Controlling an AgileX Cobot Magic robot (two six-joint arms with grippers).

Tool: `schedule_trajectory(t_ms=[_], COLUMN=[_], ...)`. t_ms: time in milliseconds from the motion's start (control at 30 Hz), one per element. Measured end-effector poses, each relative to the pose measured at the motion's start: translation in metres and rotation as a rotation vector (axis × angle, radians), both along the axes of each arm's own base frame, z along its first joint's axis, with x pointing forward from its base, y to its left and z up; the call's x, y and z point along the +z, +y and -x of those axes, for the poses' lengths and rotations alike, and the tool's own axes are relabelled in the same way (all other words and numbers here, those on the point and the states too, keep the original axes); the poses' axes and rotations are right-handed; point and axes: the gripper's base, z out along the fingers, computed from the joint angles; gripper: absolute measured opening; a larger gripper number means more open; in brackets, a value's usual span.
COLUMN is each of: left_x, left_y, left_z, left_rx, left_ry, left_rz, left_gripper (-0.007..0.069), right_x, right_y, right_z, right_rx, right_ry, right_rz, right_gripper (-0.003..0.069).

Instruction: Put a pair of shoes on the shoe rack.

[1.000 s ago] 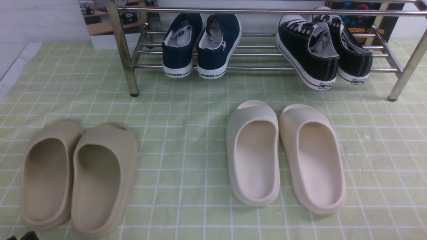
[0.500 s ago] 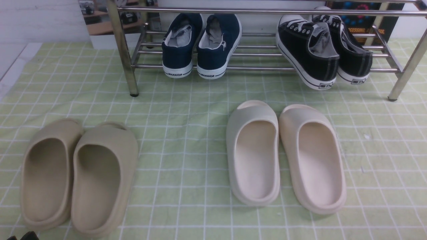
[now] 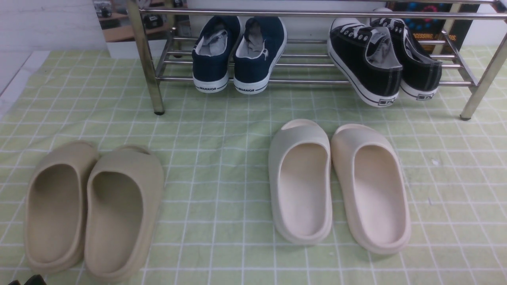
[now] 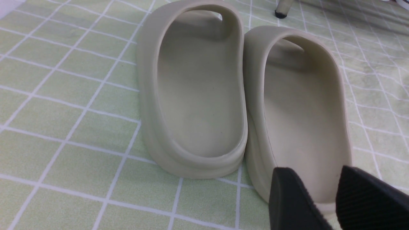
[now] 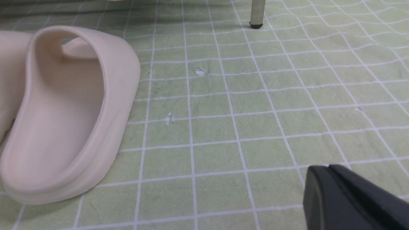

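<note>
The two black canvas sneakers (image 3: 366, 65) with white toe caps and laces sit side by side on the right part of the chrome shoe rack's (image 3: 317, 14) lower shelf, toes pointing away. The left one's heel hangs over the front bar. My left gripper (image 4: 314, 172) is open and empty, just behind the heel of a beige slide (image 4: 300, 105). Only its tips show at the bottom left corner of the front view (image 3: 27, 280). My right gripper (image 5: 321, 169) is shut and empty, low over the cloth, right of a cream slide (image 5: 64, 111).
Navy WARRIOR slip-ons (image 3: 239, 55) sit on the rack's left part. Beige slides (image 3: 91, 206) lie at front left and cream slides (image 3: 336, 182) at front centre on the green checked cloth (image 3: 222, 130). Rack legs (image 3: 148, 63) stand on the cloth.
</note>
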Motion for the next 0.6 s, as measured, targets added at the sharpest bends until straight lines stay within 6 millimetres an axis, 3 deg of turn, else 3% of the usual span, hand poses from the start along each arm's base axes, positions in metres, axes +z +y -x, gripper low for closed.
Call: schedule_trajectory(t_ms=[600], left_x=[0.0], left_y=[0.0], left_z=[0.0], left_rx=[0.0], left_ry=[0.0], left_rz=[0.0], left_gripper=[0.0237], right_x=[0.0], right_y=[0.0], right_z=[0.0], right_rx=[0.0], right_ry=[0.0], right_rz=[0.0], right_gripper=[0.0069])
